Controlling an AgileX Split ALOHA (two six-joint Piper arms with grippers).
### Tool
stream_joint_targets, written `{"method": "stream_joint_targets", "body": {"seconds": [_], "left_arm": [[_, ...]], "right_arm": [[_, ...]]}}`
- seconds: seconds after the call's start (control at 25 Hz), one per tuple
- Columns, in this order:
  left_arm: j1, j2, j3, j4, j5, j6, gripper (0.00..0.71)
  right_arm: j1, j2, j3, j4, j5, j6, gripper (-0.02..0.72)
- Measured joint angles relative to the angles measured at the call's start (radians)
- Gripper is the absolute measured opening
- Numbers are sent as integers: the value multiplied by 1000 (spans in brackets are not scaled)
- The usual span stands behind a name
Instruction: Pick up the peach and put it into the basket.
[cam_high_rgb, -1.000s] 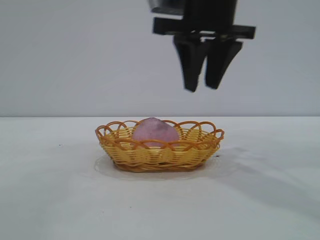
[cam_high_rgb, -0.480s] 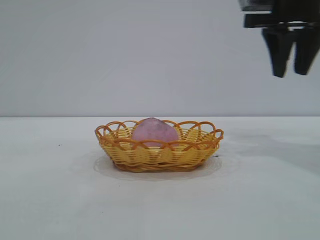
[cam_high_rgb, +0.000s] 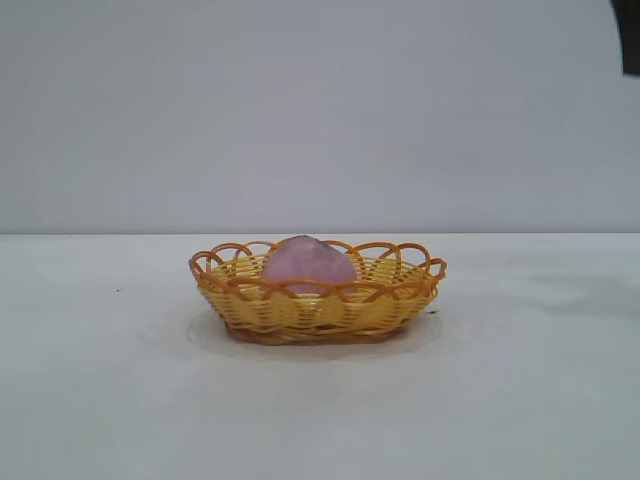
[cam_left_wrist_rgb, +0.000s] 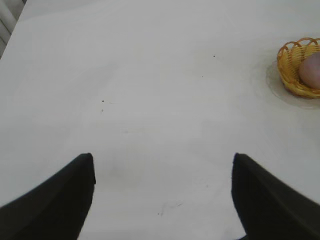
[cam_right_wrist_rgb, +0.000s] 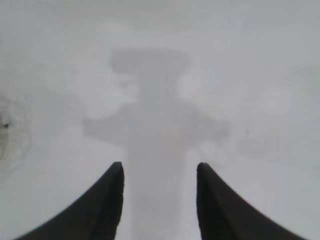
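Observation:
The pinkish-mauve peach (cam_high_rgb: 309, 263) lies inside the yellow woven basket (cam_high_rgb: 318, 310) with the orange looped rim, at the middle of the white table. Basket (cam_left_wrist_rgb: 291, 70) and peach (cam_left_wrist_rgb: 311, 70) also show at the edge of the left wrist view. My right gripper (cam_right_wrist_rgb: 159, 170) is open and empty above bare table, far off to the right of the basket; only a dark sliver of that arm (cam_high_rgb: 630, 35) shows at the exterior view's top right corner. My left gripper (cam_left_wrist_rgb: 162, 160) is open and empty, parked well away from the basket.
The white table (cam_high_rgb: 520, 400) spreads around the basket, with a plain grey wall behind. The right arm's shadow (cam_right_wrist_rgb: 152, 120) falls on the table under it. A few small dark specks (cam_left_wrist_rgb: 103, 101) mark the tabletop.
My right gripper has risen and swung right, from above the basket to almost out of the exterior view. The peach and basket have not moved.

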Motion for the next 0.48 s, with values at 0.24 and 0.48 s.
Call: {"method": "stream_joint_targets", "body": {"seconds": [0.24, 0.48], "left_arm": [[0, 0, 0, 0, 0, 0, 529], [0, 0, 0, 0, 0, 0, 529]], "right_arm": [[0, -264, 210, 1, 6, 23, 271], [0, -582, 406, 1, 12, 37, 271]]}}
